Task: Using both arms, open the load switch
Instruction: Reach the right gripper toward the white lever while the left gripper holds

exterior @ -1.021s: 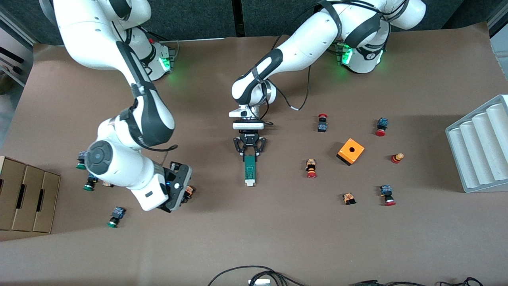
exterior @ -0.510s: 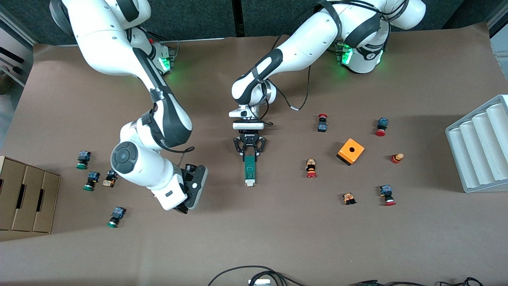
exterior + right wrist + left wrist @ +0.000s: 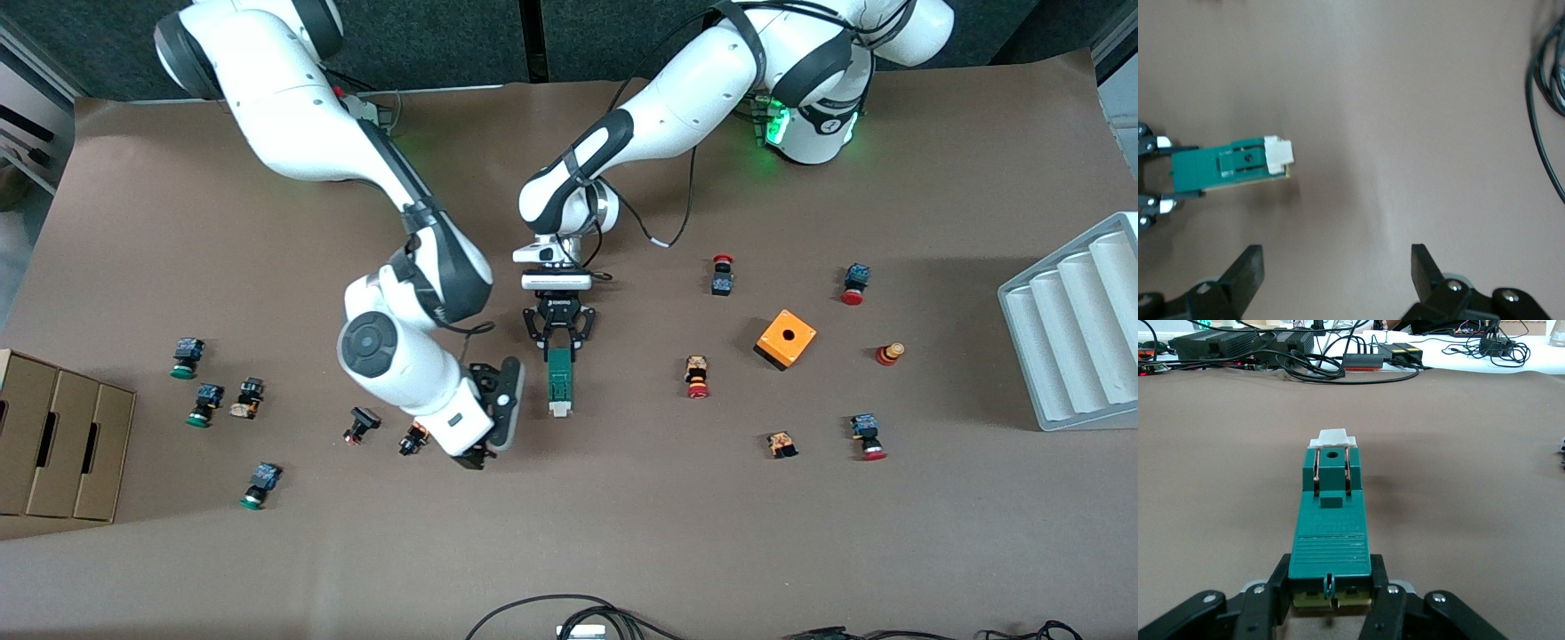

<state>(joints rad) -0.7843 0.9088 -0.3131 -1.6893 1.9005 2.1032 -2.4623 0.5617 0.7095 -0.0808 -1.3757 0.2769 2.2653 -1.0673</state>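
The right gripper (image 3: 1337,283) is seen over bare brown paper-covered tabletop (image 3: 1405,120), its two black fingers (image 3: 1245,270) spread wide apart with nothing between them. A slim dark-green rectangular load switch (image 3: 1228,165) is held just above the tabletop, with a small white tab (image 3: 1279,154) at one end. The other end of the load switch is clamped between the thin black fingertips of the left gripper (image 3: 1171,180), of which only the tips and white pads are shown. Black cables (image 3: 1548,100) are seen curving at the tabletop's edge.
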